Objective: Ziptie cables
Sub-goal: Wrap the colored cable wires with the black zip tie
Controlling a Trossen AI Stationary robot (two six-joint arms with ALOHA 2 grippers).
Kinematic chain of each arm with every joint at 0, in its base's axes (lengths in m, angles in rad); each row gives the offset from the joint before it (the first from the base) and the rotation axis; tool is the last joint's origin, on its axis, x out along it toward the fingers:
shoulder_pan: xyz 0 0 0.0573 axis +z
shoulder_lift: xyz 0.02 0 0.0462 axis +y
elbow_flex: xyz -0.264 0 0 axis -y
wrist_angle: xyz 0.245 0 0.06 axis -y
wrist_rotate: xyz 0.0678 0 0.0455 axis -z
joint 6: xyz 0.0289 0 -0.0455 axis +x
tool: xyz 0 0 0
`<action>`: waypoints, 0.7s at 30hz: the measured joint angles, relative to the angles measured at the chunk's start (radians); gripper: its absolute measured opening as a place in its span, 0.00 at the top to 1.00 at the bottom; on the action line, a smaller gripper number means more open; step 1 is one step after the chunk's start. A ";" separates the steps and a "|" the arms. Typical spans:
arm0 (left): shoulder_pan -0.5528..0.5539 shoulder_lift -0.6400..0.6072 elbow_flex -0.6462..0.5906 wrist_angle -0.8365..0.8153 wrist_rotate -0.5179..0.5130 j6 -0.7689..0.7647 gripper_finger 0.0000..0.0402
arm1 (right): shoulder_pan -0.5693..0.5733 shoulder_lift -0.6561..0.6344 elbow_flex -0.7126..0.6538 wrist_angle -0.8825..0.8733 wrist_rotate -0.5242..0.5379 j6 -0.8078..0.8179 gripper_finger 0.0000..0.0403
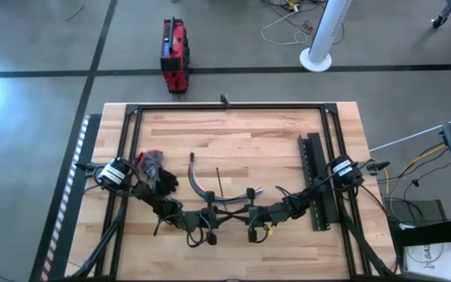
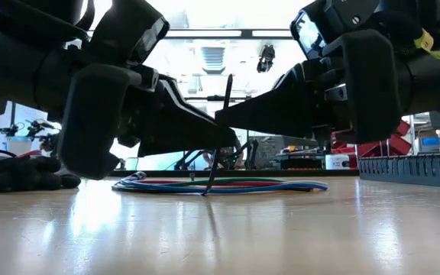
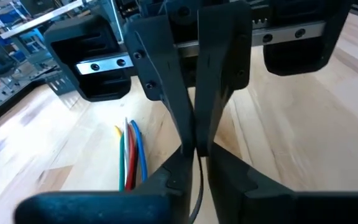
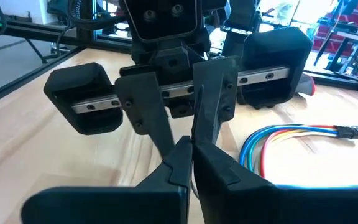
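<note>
From above, both arms reach toward the middle of the wooden counter [image 1: 233,133], and the left gripper [image 1: 212,210] and right gripper [image 1: 245,208] meet tip to tip. The cables [image 1: 196,178] curve just beyond them; a perforated bar [image 1: 317,180] lies to the right, dark gloves [image 1: 153,171] to the left.

At counter height, the ziptie [image 2: 218,145] stands nearly upright where the two grippers meet, its lower end touching the counter just in front of the flat-lying cables [image 2: 220,185].

From the left wrist, the left fingers [image 3: 166,177] are closed narrowly on the thin strip, the right gripper's fingers pinched on it too.

From the right wrist, the right fingers [image 4: 219,167] sit closed on the strip, the cables [image 4: 291,138] beside them.
</note>
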 joint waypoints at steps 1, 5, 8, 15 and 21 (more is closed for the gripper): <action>-0.002 -0.007 -0.001 -0.016 0.000 -0.003 0.87 | 0.000 0.000 0.000 -0.002 0.000 -0.004 1.00; -0.015 -0.058 -0.001 -0.126 -0.007 -0.026 0.78 | 0.000 0.000 -0.001 -0.020 -0.003 -0.013 1.00; -0.029 -0.135 -0.002 -0.287 -0.009 -0.043 0.72 | 0.000 -0.016 -0.001 -0.066 -0.004 -0.016 1.00; -0.031 -0.358 -0.041 -0.717 -0.137 -0.355 0.62 | 0.007 -0.059 -0.001 -0.139 -0.010 -0.024 1.00; -0.002 -0.433 -0.246 -0.593 -0.229 -0.701 0.60 | 0.010 -0.057 -0.001 -0.141 -0.012 -0.003 1.00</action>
